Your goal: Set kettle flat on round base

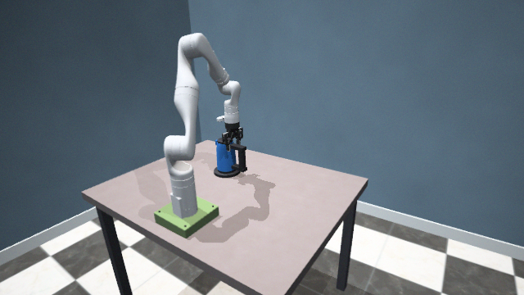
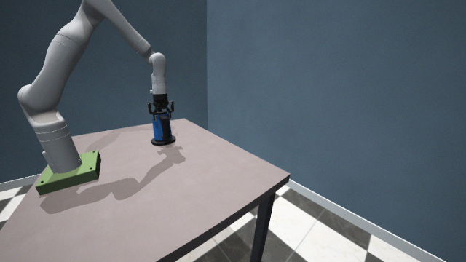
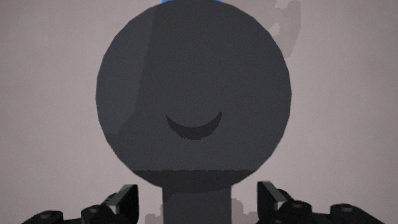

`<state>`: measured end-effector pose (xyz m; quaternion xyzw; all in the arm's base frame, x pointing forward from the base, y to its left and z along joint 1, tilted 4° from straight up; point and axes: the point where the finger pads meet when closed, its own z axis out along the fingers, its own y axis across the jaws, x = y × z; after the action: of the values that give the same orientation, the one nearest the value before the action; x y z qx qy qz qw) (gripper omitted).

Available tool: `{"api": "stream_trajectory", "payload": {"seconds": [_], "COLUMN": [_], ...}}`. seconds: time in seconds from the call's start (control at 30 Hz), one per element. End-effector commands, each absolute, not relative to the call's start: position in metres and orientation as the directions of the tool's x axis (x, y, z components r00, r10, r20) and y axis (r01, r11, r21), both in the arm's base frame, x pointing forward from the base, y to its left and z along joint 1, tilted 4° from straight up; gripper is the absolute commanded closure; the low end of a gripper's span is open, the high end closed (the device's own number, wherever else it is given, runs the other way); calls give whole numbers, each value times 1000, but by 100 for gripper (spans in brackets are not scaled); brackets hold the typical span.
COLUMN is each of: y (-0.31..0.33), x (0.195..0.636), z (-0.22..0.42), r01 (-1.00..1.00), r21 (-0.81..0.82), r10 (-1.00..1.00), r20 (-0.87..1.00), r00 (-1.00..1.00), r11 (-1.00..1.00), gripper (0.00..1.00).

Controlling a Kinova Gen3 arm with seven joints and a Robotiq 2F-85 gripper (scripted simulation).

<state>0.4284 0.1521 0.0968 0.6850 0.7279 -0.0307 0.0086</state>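
Note:
The blue kettle (image 1: 223, 160) (image 2: 156, 129) stands upright on its round black base (image 1: 224, 174) (image 2: 163, 142) at the far side of the table (image 1: 286, 213) (image 2: 204, 175). Its black handle (image 1: 242, 157) (image 2: 164, 127) faces away from the arm. In the wrist view I look straight down on the dark lid (image 3: 193, 85), with the handle's top bar (image 3: 196, 210) running toward me. My gripper (image 1: 232, 138) (image 2: 160, 113) (image 3: 197, 199) is open, with its fingers standing on either side of the handle's top and apart from it.
The arm's green mounting block (image 1: 205, 211) (image 2: 73, 176) sits near the table's front left edge. Blue walls stand behind the table's far corner. The floor is a checkered tile well below the table edges.

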Motion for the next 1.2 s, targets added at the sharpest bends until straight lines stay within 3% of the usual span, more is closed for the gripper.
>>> {"api": "stream_trajectory", "payload": {"seconds": [0.0,0.33,1.17], "y": [152,154,161], "x": [429,430,433], "z": [99,118,246], "r01": [998,998,998], "r21": [-31,-31,-31], "r10": [997,997,997], "r20": [-54,-54,-54], "r00": [-61,-61,-61], "r11": [60,60,60], "gripper": [20,20,20]}}
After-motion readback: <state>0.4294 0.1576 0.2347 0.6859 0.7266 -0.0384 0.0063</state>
